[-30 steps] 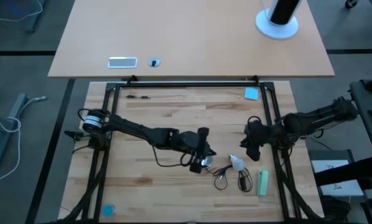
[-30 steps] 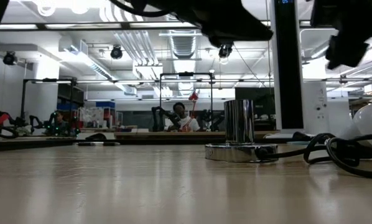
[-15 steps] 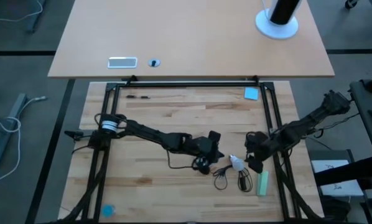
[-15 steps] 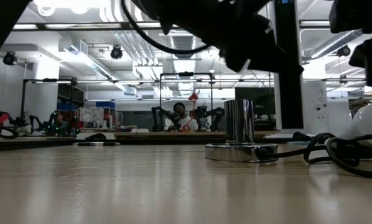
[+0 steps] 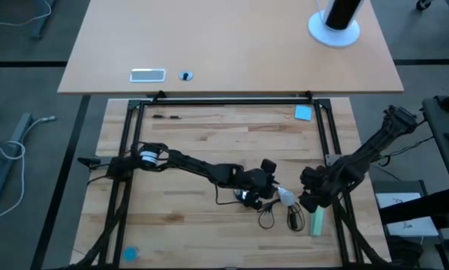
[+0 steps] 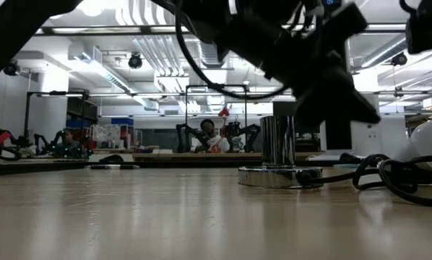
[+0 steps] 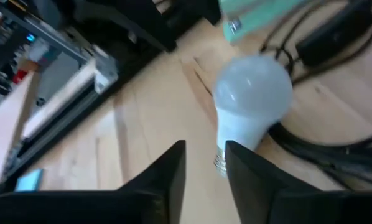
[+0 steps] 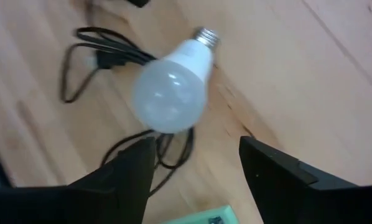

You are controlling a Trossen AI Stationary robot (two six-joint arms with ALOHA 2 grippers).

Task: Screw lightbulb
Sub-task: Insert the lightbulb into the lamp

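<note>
Lightbulb [image 5: 286, 197] seen lying on table [image 5: 209, 135], flanked by left gripper [image 5: 268, 187] and right gripper [image 5: 305, 201], both parted, empty.

The left gripper [image 5: 273, 187] has slid rightward along the counter [image 5: 209, 135], away from over the socket [image 6: 279, 175], and now sits just beside the bulb's [image 5: 286, 197] screw base, its jaws standing a little apart. The right gripper [image 5: 308, 196] has swung nearer and lower from its spot out by the counter's right edge, ending close on the bulb's rounded end with its jaws spread wide.
</note>
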